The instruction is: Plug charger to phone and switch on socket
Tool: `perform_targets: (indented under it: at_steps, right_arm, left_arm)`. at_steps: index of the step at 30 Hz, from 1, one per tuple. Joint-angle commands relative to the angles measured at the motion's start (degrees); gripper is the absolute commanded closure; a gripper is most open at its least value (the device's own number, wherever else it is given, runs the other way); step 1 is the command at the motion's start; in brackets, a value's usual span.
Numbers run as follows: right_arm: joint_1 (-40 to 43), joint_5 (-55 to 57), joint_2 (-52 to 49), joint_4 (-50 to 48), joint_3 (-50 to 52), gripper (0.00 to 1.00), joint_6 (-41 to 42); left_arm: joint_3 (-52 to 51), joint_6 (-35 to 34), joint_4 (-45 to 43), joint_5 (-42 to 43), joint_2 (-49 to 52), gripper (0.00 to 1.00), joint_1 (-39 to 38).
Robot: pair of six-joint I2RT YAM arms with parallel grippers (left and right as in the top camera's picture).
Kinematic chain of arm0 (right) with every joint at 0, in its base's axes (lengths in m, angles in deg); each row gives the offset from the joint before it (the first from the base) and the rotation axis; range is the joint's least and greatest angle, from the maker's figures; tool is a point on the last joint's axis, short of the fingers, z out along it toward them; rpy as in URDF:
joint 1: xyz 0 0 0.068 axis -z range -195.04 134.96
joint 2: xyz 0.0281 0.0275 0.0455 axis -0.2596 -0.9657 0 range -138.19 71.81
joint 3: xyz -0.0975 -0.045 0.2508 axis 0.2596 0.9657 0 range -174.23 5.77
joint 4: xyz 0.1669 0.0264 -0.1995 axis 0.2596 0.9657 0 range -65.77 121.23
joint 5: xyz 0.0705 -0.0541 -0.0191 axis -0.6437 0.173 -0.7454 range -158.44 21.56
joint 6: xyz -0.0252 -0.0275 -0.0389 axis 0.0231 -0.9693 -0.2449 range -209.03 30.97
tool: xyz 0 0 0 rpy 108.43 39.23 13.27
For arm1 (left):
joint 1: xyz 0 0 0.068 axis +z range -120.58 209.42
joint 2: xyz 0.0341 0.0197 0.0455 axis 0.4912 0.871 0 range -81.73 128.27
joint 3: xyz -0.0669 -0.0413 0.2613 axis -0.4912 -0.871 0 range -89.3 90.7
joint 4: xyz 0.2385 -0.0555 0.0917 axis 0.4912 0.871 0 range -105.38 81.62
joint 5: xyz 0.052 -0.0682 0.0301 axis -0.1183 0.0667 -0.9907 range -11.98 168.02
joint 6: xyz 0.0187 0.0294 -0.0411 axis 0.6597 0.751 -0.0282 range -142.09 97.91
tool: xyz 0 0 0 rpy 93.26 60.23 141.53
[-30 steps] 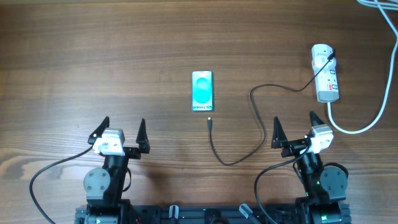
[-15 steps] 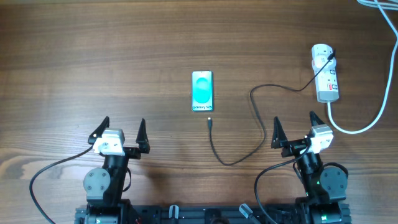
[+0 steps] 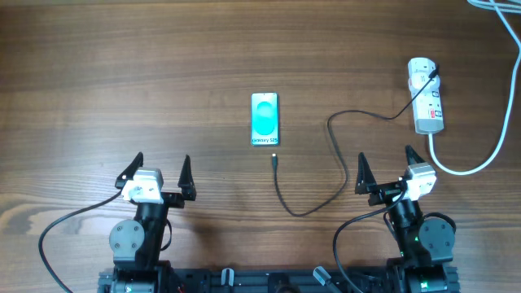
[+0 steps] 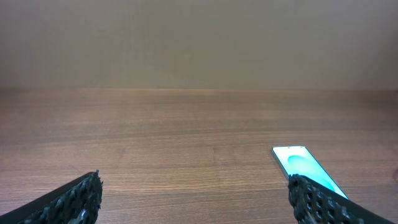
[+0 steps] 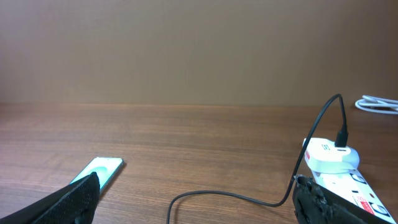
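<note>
Left pincer point(image 3: 160, 167): released, jaws wide, nothing between them. It hovers at the near left, well apart from everything on the counter point(image 3: 122, 65).

Phone point(image 3: 264, 119): lies flat at mid-counter, screen up, long axis running near to far, text end toward the robot. Nothing touches it.

Charger point(image 3: 305, 212): metal-tipped free end lies just near of the phone's near edge, roughly in line with it but not touching. The cable loops near and right, then runs far and right to a black plug seated in the socket.

Right pincer point(image 3: 385, 163): released, jaws wide, empty, at the near right beside the cable loop.

Socket point(image 3: 426, 106): far right, with the white cord point(image 3: 464, 171) curling off its near end toward the right edge.

Judgement: nothing is started yet, and the first step is taking the connector.
- Grip the cable close behind the tip so the tip cannot droop or twist.
- Approach low and straight along the phone's long axis.
- The phone looks light and likely to slide, so the left pincer should brace its far end.

Room: the left and far counter is open. The right side is tight, since the socket sits near the right edge and the white cord and cable loop could snag the right arm.
</note>
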Motion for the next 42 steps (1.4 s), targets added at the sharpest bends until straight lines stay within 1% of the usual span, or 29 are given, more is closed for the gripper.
perform_targets:
  at_steps: [1, 16, 18, 20, 21, 24, 26, 30, 31, 35, 37, 39, 42]
  right_arm:
    - [0.1, 0.5, 0.6, -0.2, 0.1, 0.0, -0.5]
    - [0.1, 0.5, 0.6, -0.2, 0.1, 0.0, -0.5]
    - [0.1, 0.5, 0.6, -0.2, 0.1, 0.0, -0.5]
    - [0.1, 0.5, 0.6, -0.2, 0.1, 0.0, -0.5]
    - [0.1, 0.6, 0.6, -0.2, 0.1, 0.0, -0.5]
    - [0.1, 0.5, 0.6, -0.2, 0.1, 0.0, -0.5]
    - [0.1, 0.5, 0.6, -0.2, 0.1, 0.0, -0.5]
    - [0.1, 0.5, 0.6, -0.2, 0.1, 0.0, -0.5]
    - [0.1, 0.5, 0.6, -0.2, 0.1, 0.0, -0.5]
    - [0.1, 0.5, 0.6, -0.2, 0.1, 0.0, -0.5]
    - [0.1, 0.5, 0.6, -0.2, 0.1, 0.0, -0.5]
    - [0.1, 0.5, 0.6, -0.2, 0.1, 0.0, -0.5]
    - [0.1, 0.5, 0.6, -0.2, 0.1, 0.0, -0.5]
  left_arm:
    - [-0.4, -0.1, 0.1, -0.3, -0.6, 0.0, 0.4]
    - [-0.4, -0.4, 0.0, 0.3, -0.6, 0.0, 0.4]
    - [-0.4, -5.9, -0.6, 5.2, -0.6, 0.0, 0.4]
    - [-0.4, -14.8, -1.2, 10.8, -0.6, 0.0, 0.4]
    - [-0.4, -17.9, -1.3, 12.3, -0.6, 0.0, 0.4]
    - [-0.4, -23.9, -1.5, 14.3, -0.6, 0.0, 0.4]
    - [-0.4, -25.8, -2.5, 16.8, -0.6, 0.0, 0.4]
    - [-0.4, -25.9, -2.3, 28.0, -0.6, 0.0, 0.4]
    - [-0.4, -26.0, -2.6, 29.4, -0.6, 0.0, 0.4]
    - [0.1, -27.2, -3.5, 29.7, -0.6, 0.0, 0.4]
    - [2.4, -27.2, -3.4, 29.0, -0.5, 0.0, 0.4]
    - [5.6, -27.2, -3.4, 27.3, 0.5, 0.0, 0.4]
    - [12.1, -26.9, -3.4, 24.2, 5.6, 0.0, 0.4]
